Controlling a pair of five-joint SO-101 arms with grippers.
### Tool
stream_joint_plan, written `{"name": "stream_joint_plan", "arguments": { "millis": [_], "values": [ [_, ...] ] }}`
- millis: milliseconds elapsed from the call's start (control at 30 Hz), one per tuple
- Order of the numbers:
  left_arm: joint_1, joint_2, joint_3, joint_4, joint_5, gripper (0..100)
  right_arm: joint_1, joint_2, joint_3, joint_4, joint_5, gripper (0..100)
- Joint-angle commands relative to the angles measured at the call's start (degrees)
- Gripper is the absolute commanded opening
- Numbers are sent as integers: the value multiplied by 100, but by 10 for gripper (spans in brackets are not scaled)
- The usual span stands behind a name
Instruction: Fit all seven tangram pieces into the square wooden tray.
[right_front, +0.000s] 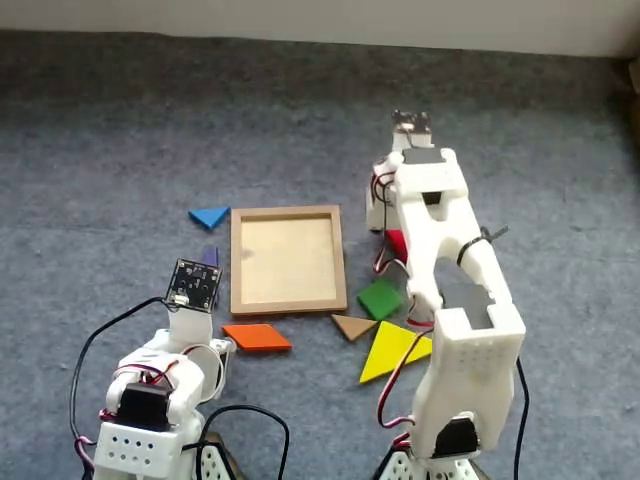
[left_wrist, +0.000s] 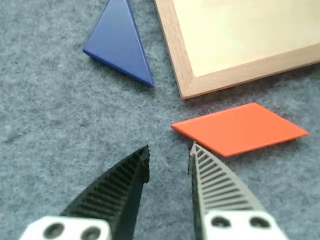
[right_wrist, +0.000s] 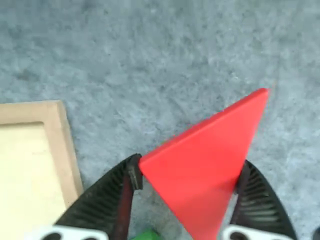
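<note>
Pinching the red triangle (right_wrist: 205, 165) just outside the tray (right_wrist: 64, 145), the right end effector (right_wrist: 189, 172) is judged mid-placement, needing next to clear the rim and seat it flat; left end effector (left_wrist: 169, 155) hangs spread by the orange piece (left_wrist: 240, 129).

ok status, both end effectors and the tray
left end effector open, beside orange parallelogram. right end effector shut on red triangle. tray holds no pieces yet.

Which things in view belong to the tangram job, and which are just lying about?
Job: wooden tray, light blue triangle, dark blue triangle, orange parallelogram, brown triangle, green square, yellow triangle, red triangle in right end effector.
Lying about: grey carpet, black cable.
</note>
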Motion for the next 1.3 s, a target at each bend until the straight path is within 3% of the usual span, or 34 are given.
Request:
{"name": "stream_joint_plan", "arguments": {
  "millis": [0,500,967,1267],
  "values": [
    [92,-207,110,18,35,146,-259,-778,-127,84,229,210],
    [92,-207,110,18,35,146,-2149,-1288,31,268,-62,210],
    [92,-207,110,18,35,146,-2431,-1297,1095,-620,-563,210],
    [92,-207,110,18,35,146,-2554,-1323,743,-374,167,209]
  ]
}}
